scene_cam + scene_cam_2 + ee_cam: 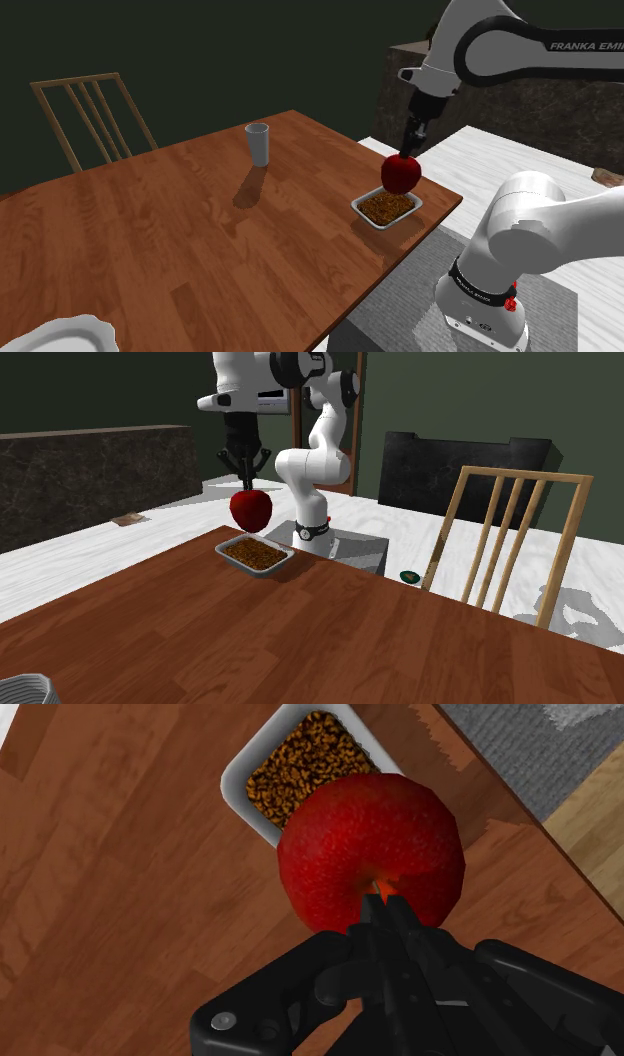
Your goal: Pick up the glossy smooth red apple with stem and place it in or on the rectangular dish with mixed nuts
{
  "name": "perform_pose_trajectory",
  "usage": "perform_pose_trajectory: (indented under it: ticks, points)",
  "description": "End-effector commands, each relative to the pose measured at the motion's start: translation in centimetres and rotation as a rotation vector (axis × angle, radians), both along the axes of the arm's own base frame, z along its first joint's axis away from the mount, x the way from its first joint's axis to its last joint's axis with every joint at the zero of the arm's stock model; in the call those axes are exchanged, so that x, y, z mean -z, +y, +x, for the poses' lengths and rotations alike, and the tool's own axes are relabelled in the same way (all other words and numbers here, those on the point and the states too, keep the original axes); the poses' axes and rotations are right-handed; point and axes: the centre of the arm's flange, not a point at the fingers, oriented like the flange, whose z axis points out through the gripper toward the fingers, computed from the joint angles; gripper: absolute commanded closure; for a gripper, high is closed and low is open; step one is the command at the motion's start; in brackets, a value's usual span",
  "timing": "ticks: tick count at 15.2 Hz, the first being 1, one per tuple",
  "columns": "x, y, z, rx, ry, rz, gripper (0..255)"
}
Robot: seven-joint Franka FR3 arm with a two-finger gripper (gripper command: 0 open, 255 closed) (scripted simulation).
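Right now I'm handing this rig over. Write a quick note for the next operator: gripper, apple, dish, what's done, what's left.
Gripper: shut on the apple, pinching it at the stem.
Apple: off the table, hanging above the dish. The wrist view suggests it is somewhat off the dish's middle.
Dish: on the table, near its edge.
Done: pick and lift.
Left: centre over the dish, lower, open, withdraw.

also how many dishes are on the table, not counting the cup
2. The rectangular dish of nuts sits at the table edge beneath the raised apple; a white dish is cut off at the shoulder view's lower left. Others may be hidden.
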Motion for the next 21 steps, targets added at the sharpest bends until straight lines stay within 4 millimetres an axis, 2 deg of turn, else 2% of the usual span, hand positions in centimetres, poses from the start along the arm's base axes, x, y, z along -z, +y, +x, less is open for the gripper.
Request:
perform_pose_trajectory:
  ticks: [1, 8, 16, 17, 21]
  points:
    - [1.2, 0.0, 0.0, 0.000, -0.001, 0.000, 255]
    - [5.1, 0.0, 0.0, 0.000, -0.001, 0.000, 255]
    - [5.1, 0.0, 0.0, 0.000, -0.001, 0.000, 255]
    - [5.1, 0.0, 0.0, 0.000, -0.001, 0.000, 0]
    - [5.1, 0.0, 0.0, 0.000, -0.001, 0.000, 0]
